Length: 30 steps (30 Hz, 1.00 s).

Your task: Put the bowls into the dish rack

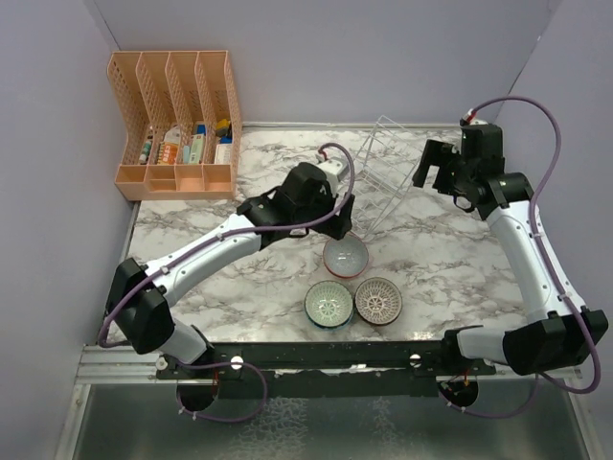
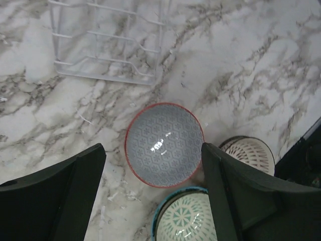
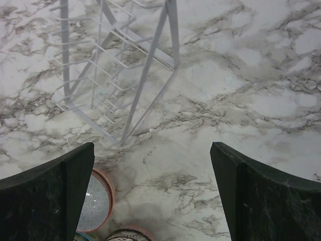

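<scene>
bowls (image 1: 329,305) clustered near counter (image 1: 450,259) front edge; red-rimmed bowl (image 1: 347,257) partly hidden under left arm (image 1: 220,244). left jaws, right jaws both released.

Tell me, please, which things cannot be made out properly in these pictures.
- Left wrist view: teal bowl cut off by the bottom edge; lattice bowl partly behind the left gripper.
- Right wrist view: red-rimmed bowl half hidden by the right gripper.
- Top view: orange organizer contents too small to identify.

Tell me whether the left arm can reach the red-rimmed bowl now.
Probably yes: its jaws hang open right above the red-rimmed bowl, with nothing between them. The teal bowl sits close beside it.
</scene>
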Each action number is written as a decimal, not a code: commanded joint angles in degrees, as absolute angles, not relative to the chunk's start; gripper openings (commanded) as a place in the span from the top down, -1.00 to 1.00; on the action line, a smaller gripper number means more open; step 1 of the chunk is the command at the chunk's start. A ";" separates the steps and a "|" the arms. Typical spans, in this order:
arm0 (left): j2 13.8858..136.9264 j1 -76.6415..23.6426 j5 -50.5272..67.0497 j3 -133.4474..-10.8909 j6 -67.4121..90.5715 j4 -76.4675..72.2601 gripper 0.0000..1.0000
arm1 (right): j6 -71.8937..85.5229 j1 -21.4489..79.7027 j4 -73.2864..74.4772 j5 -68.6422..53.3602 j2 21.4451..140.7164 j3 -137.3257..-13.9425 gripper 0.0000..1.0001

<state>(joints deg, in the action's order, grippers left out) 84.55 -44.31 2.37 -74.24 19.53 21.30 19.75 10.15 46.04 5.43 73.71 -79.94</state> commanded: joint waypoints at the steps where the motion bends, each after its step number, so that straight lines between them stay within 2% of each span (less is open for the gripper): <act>1: 86.31 -47.97 2.07 -74.37 19.37 25.07 -0.49 | 22.10 6.80 45.71 3.01 72.42 -75.49 -0.99; 6: 91.48 -52.59 2.51 -77.02 19.60 27.24 -0.39 | 22.33 4.77 45.06 5.00 70.19 -70.04 -0.99; 14: 100.36 -56.82 3.40 -80.86 19.15 26.11 -0.33 | 23.45 1.59 42.96 2.75 69.18 -63.69 -0.99; 20: 104.12 -57.52 3.13 -82.23 20.44 23.02 -0.17 | 23.80 0.65 42.96 2.00 68.42 -63.67 -0.99; 30: 109.11 -58.45 1.32 -82.79 22.85 20.69 -0.11 | 23.73 0.68 43.09 1.36 67.68 -62.46 -1.00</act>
